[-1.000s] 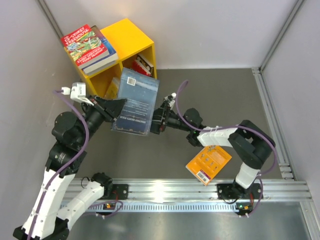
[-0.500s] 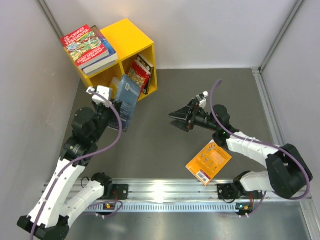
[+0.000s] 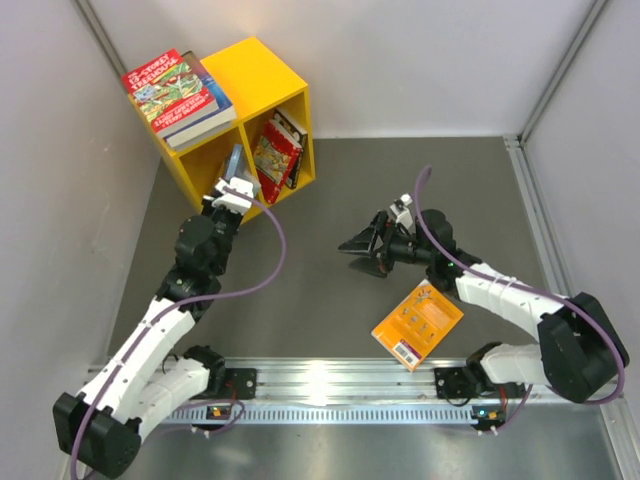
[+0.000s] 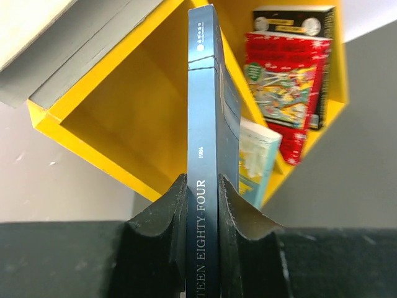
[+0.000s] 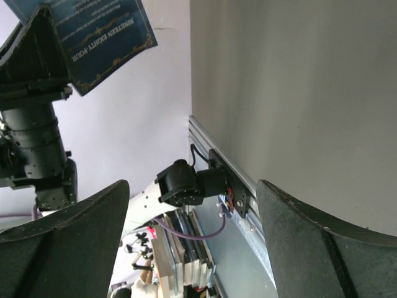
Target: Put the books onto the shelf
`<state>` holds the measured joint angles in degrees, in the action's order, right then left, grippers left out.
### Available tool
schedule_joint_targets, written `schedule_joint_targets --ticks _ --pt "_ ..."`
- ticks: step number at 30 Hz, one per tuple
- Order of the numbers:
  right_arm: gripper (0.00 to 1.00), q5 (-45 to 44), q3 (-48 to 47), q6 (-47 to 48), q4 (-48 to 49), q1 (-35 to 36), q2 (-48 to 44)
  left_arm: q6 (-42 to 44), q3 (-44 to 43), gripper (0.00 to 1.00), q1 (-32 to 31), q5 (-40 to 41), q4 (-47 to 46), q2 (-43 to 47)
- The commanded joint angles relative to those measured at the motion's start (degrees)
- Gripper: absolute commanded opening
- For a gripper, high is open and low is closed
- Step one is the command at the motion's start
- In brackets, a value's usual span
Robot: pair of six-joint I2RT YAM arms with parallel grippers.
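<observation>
My left gripper [image 4: 203, 183] is shut on a dark blue book [image 4: 203, 124], spine toward the camera and reading "Eighty-Four". From above, this book [image 3: 234, 163] stands edge-on at the mouth of the left compartment of the yellow shelf [image 3: 255, 80]. A red cartoon book [image 3: 272, 158] and a dark one lean in the right compartment. A pale teal book [image 4: 257, 161] leans inside just behind the held one. More books [image 3: 178, 95] are stacked on the shelf's top. An orange book [image 3: 417, 325] lies flat on the table. My right gripper [image 3: 355, 248] hangs open and empty mid-table.
The shelf sits in the back left corner against grey walls. An aluminium rail [image 3: 400, 380] runs along the near edge with both arm bases on it. My right arm's forearm passes just above the orange book. The right wrist view catches the held book's back cover [image 5: 93, 37].
The left arm has carried the blue book from mid-table to the shelf's left opening and turned it edge-on. The right gripper drew back to the right, away from the book, still open.
</observation>
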<state>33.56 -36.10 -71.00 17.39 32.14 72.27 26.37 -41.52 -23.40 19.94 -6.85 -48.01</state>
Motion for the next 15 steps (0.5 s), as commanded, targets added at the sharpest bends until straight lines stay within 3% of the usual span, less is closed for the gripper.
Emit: schedule_joint_targets --ticks 1,8,15 --pt "0.83 1.07 -3.89 2.71 -2.26 -0.15 -0.21 5.44 1.52 0.00 -0.07 4.66 -21.96 -0.59" --pt "0.83 2.56 -6.26 4.20 -5.78 -0.06 2.96 7.73 5.74 0.00 -0.07 6.60 -37.87 -6.65" --pt "0.83 3.44 -9.60 5.70 -8.86 -0.06 5.60 13.61 5.66 0.00 -0.07 7.56 -55.44 -18.32"
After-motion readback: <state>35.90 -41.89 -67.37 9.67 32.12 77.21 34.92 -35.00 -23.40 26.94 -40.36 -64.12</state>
